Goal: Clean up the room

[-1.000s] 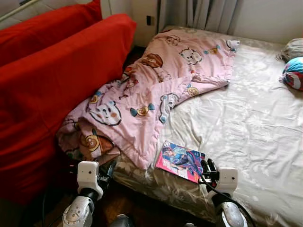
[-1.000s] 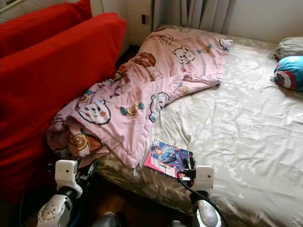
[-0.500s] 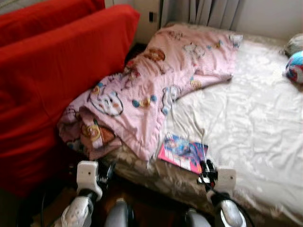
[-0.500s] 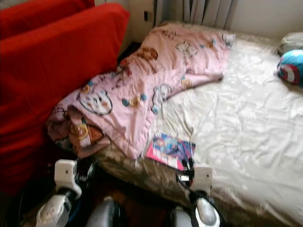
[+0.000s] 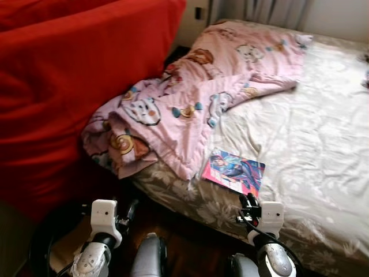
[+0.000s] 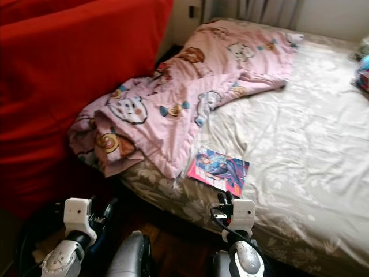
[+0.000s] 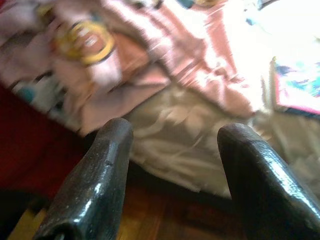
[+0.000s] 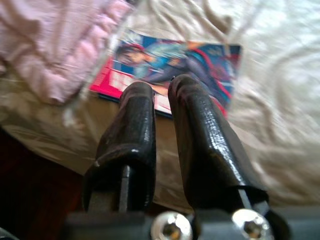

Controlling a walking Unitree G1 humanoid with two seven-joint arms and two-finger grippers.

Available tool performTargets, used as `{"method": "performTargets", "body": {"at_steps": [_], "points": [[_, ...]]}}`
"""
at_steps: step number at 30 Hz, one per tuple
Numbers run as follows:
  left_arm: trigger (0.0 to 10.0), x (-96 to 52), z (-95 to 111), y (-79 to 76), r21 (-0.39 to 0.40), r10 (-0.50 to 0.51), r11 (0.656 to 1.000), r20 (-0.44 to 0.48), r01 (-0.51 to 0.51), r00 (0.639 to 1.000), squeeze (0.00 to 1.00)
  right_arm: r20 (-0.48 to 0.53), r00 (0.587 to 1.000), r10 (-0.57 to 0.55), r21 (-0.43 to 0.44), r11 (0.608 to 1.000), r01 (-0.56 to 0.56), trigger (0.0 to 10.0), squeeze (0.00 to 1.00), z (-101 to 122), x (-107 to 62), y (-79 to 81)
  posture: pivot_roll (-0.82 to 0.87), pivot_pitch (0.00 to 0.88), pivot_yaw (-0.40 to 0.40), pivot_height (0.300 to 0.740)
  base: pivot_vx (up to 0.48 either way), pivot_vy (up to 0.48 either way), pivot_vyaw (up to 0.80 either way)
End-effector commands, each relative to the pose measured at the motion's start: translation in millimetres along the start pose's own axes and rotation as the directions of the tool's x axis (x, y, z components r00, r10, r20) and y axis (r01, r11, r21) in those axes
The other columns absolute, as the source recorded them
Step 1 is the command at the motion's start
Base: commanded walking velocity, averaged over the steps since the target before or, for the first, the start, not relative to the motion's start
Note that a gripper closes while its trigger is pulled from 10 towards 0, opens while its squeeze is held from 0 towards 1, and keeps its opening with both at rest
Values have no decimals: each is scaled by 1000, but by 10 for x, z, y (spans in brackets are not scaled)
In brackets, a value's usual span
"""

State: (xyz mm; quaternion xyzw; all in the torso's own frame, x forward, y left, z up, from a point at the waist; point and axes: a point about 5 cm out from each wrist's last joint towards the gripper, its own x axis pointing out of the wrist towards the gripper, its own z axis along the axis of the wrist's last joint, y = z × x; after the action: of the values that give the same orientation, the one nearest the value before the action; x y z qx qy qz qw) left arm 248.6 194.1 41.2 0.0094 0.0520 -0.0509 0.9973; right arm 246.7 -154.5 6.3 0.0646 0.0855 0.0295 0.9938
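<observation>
Magazine (image 5: 234, 172) lay flat on the bed (image 5: 300, 144) near its front edge, cover up, colourful figure art w/ pink border. Used as landmark for everything below.

Nearest the camera: right gripper (image 5: 250, 202) hovered just in front of the magazine's near edge, over the floral bed skirt, not touching the magazine. Its two black fingers (image 8: 135, 130) were pressed almost together, nothing between them, pointing at the magazine in the right wrist view. Left gripper (image 5: 128, 209) sat well to the left of the magazine, low over the dark wood floor (image 5: 190, 242) in front of the bed corner. Its fingers (image 7: 95, 185) were spread wide apart, holding nothing; in the left wrist view the bed edge & bunched blanket showed between them, blurred.

Pink blanket (image 5: 196, 104) w/ cartoon animal print lay just left of the magazine; its near hem came close beside the magazine's left corner, cannot tell if touching. The blanket was bunched at the bed's front-left corner and ran diagonally away behind the magazine toward the far end of the bed.

Right of & behind the magazine: cream sheet, wrinkled. Red sofa (image 5: 69, 86) stood far left of the magazine, against the blanket's bunched end. Curtain (image 5: 271, 8) hung behind the far end of the bed.
</observation>
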Motion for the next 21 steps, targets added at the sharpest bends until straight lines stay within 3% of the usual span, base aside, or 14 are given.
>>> {"method": "performTargets", "body": {"at_steps": [1, 16, 17, 18, 21], "points": [[10000, -38, -48, -25, 7, -4, 1000, -25, 4, 1000, 0, -19, 1000, -12, 3, 1000, 12, 10000, 0, -26, -18, -23, 5, 216, 6, 620, 0, 0, 0], [10000, -75, -73, -26, 3, 0, 1000, -33, 0, 999, 0, -7, 1000, -5, 15, 1000, 5, 10000, 0, -10, -12, -15, 8, 231, 2, 605, 0, 0, 0], [10000, -75, -74, -28, 3, 0, 1000, -33, 0, 999, 0, -6, 1000, -3, 18, 1000, 3, 10000, 812, -9, -12, -14, 8, 231, 1, 605, 0, 0, 0], [10000, -75, -74, -33, 1, -1, 1000, -33, 1, 999, 0, -6, 1000, -1, 21, 1000, 1, 10000, 1000, -7, -11, -11, 9, 231, 0, 605, 0, 0, 0], [10000, -73, -71, -38, -1, -3, 1000, -33, 3, 999, 0, -5, 1000, 10, 29, 1000, -10, 10000, 1000, -8, -11, 6, 10, 233, -1, 605, 0, 0, 0]]}}
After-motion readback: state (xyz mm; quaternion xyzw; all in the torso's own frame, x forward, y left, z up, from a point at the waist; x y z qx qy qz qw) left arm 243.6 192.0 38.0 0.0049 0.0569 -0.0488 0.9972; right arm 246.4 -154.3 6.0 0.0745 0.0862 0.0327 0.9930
